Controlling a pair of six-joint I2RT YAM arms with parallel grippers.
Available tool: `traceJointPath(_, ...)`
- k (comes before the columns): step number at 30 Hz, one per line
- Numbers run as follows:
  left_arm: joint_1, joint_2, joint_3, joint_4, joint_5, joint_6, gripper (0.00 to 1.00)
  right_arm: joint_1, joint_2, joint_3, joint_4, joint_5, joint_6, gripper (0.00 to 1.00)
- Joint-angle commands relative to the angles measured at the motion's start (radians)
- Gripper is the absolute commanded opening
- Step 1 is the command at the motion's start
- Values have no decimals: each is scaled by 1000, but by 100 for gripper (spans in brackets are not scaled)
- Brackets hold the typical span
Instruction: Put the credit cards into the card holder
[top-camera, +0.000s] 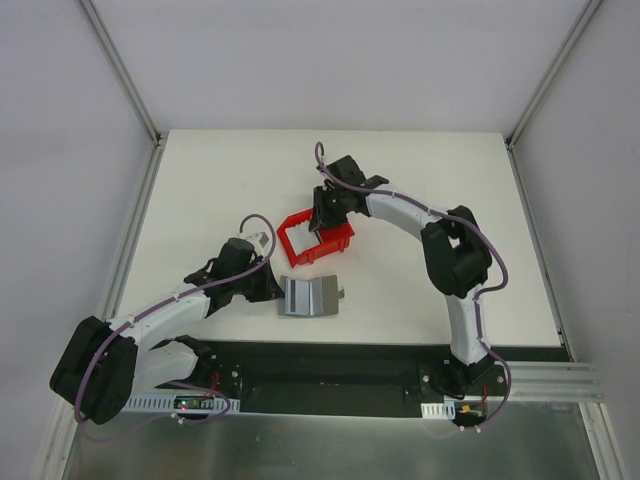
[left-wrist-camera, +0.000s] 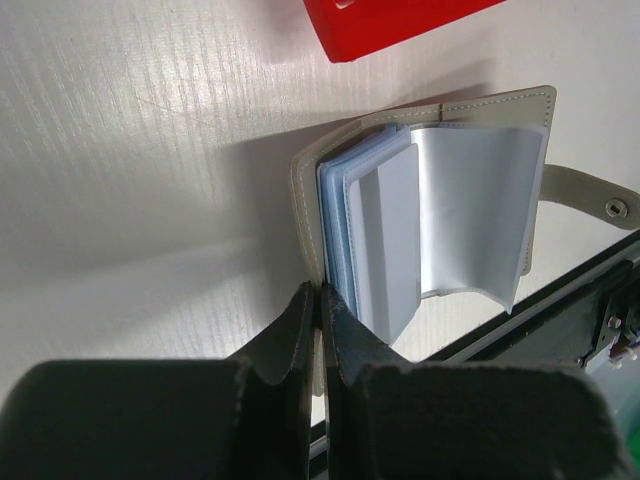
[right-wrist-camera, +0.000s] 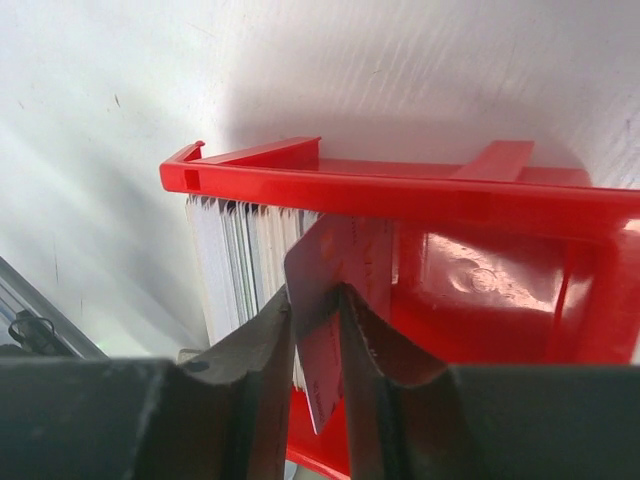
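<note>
Red bin (right-wrist-camera: 400, 185): my right claw (right-wrist-camera: 315, 300) closing on one card (right-wrist-camera: 335, 255), left claw (left-wrist-camera: 318, 295) clamped on wallet (left-wrist-camera: 470, 190) cover. Shallow pinch, card could slip lifting out.

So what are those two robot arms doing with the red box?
They are filling a small grey folding card holder that lies open on the white table. The left pincer is shut on the holder's edge. The right pincer reaches into the red plastic bin and is about to pinch one thin credit card from the row of cards standing there. That card is not yet in the holder.
</note>
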Motion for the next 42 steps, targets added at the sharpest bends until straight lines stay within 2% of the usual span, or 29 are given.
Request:
traceJointPath(1, 4, 5, 31, 15, 26, 21, 0, -7, -74, 1, 13, -27, 10, 20)
traceJointPath(3, 4, 3, 28, 13, 26, 23, 0, -10, -76, 3, 13, -27, 10, 18)
traceJointPath(5, 4, 2, 26, 13, 29, 24, 0, -13, -80, 3, 10, -26, 5, 9)
traceJointPath(9, 4, -6, 19, 13, 31, 21, 0, -22, -90, 16, -15, 3, -14, 7)
traceJointPath(12, 4, -7, 17, 15, 34, 23, 0, -24, -88, 53, -68, 45, -54, 1)
traceJointPath(16, 4, -12, 17, 13, 35, 23, 0, -26, -82, 116, -192, 173, -97, 0)
traceJointPath(21, 4, -21, 11, 13, 35, 21, 0, -26, -85, 95, -236, 232, -142, 0)
traceJointPath(36, 4, -43, 2, 15, 55, 17, 0, -47, -145, 6, -243, 357, -238, 0)
traceJointPath(42, 4, -38, 0, 13, 63, 18, 0, -84, -159, -14, -245, 353, -278, 0)
